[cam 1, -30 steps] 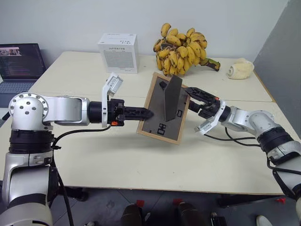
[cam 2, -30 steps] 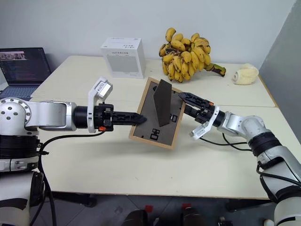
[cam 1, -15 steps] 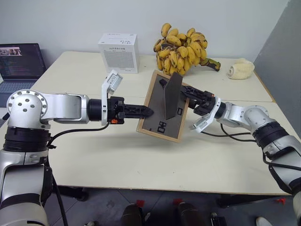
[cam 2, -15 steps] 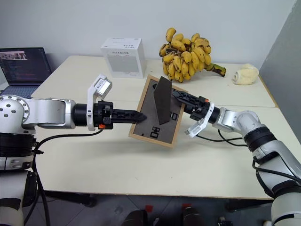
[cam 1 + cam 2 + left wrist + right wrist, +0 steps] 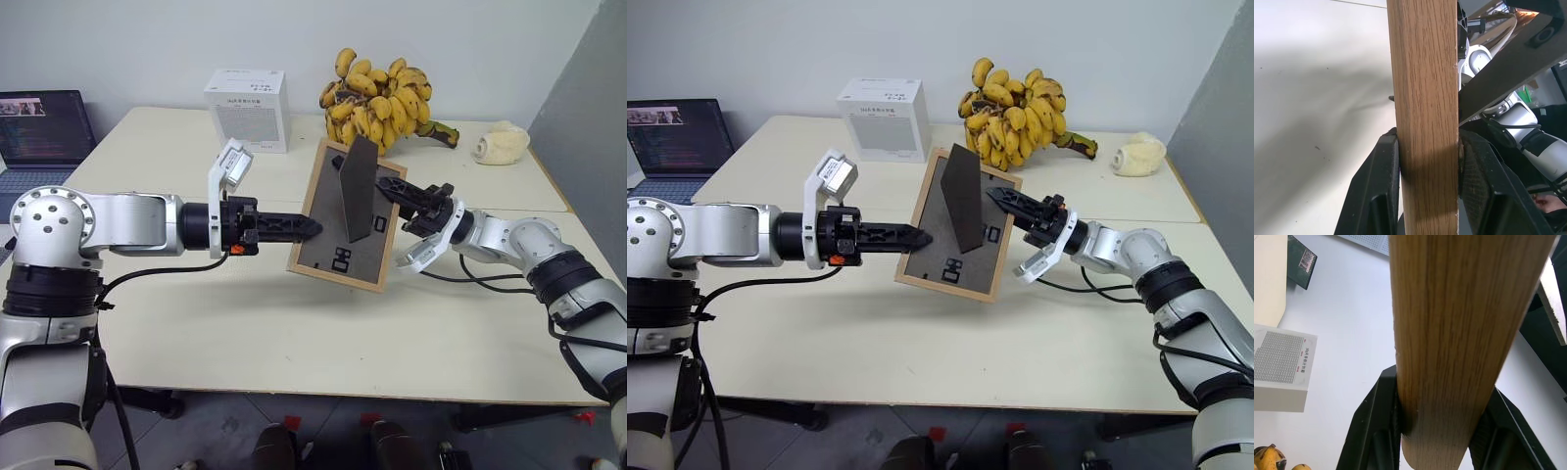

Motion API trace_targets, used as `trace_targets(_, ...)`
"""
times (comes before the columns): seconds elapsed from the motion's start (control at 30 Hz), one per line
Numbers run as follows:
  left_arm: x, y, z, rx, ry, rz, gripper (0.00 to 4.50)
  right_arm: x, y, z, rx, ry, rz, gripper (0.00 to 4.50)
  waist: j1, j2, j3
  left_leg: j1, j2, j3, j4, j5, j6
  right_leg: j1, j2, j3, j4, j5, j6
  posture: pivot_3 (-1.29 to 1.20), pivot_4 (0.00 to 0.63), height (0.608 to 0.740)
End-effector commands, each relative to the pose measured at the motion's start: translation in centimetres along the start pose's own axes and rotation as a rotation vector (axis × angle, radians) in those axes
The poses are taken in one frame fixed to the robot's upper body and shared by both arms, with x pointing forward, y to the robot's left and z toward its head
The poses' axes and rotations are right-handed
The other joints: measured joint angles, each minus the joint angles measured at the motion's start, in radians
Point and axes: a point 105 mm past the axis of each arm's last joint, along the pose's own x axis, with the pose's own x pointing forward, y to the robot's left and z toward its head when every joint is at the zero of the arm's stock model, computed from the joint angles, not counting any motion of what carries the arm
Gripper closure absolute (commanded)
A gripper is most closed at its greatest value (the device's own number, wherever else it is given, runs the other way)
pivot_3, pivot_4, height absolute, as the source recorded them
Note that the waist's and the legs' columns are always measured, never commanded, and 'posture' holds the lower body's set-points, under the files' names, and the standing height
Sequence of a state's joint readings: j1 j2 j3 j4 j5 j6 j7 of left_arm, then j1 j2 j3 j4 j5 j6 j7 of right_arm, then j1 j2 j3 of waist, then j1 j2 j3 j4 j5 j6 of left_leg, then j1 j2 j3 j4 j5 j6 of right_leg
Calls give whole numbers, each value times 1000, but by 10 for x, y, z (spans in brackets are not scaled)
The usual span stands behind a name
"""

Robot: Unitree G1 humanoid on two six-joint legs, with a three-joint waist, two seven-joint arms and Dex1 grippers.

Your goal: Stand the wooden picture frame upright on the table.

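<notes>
Fingers of the left gripper (image 5: 312, 228) are clamped on the left edge of the wooden picture frame (image 5: 338, 257); in the left wrist view a pad presses each face of the wood (image 5: 1425, 122). That frame hangs in the air between the two sets of fingers, clear of the desk (image 5: 294, 343), its grey back toward the camera and its fold-out stand (image 5: 359, 188) swung out from the back. On the far side, the right gripper (image 5: 1004, 202) has its fingers around the upper right edge, and the right wrist view shows the wood (image 5: 1459, 347) filling the gap between them, touching both, so I judge them closed on the frame as well.

Beyond the fingers lie a white box (image 5: 246, 110), a bunch of bananas (image 5: 382, 103) and a pale lump (image 5: 501, 143), all well apart from the frame.

The step in hand looks like a pass from the left gripper to the right with the stand already opened, the setting-down not yet done. Next would be to open the left gripper while the right one holds the frame in the air, then to lower the frame until its bottom edge and the stand's foot both touch the desk, tilted back slightly, then to let go gently with the right gripper so it does not tip.
</notes>
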State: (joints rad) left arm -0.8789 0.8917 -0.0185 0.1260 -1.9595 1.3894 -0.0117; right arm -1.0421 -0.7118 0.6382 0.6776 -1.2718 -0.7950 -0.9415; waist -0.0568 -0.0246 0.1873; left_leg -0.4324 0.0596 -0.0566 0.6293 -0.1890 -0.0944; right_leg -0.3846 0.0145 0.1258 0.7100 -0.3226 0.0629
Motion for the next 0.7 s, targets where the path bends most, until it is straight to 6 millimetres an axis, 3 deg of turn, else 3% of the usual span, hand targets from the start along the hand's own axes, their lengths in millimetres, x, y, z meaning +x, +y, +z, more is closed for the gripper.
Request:
trace_targets(0.03,-1,-13,7,81,-23,-2,3188,9,-8,2,-24,-39,-18,3209,0,0,0,0,0,0,0,0,0,0,0,0,0,0,0,0,150,740)
trace_targets(0.2,0,-10,7,74,-26,5,3188,9,-9,2,-25,-40,-17,3209,0,0,0,0,0,0,0,0,0,0,0,0,0,0,0,0,150,740)
trace_targets(0.27,-1,-8,8,86,-34,23,2506,9,-9,1,-25,-39,-15,3209,0,0,0,0,0,0,0,0,0,0,0,0,1,0,0,0,150,740)
trace_targets(0.4,-3,-5,9,102,-45,51,1627,10,-8,1,-24,-40,-11,3209,0,0,0,0,0,0,0,0,0,0,0,0,1,0,-1,0,150,740)
trace_targets(0.6,-12,-7,11,200,-76,63,1627,13,-6,0,-1,-38,-1,3209,-1,0,0,0,0,0,0,0,0,0,0,0,1,0,-1,0,150,740)
trace_targets(0.67,-38,-21,-1,397,-106,68,1627,17,0,3,45,-48,17,3209,-1,0,0,0,0,0,0,0,0,0,0,0,1,-1,-1,0,150,740)
trace_targets(0.7,-47,-27,-9,469,-95,73,1627,18,2,5,67,-53,27,3209,-25,0,0,0,0,0,0,0,0,0,0,0,2,-1,-1,0,150,740)
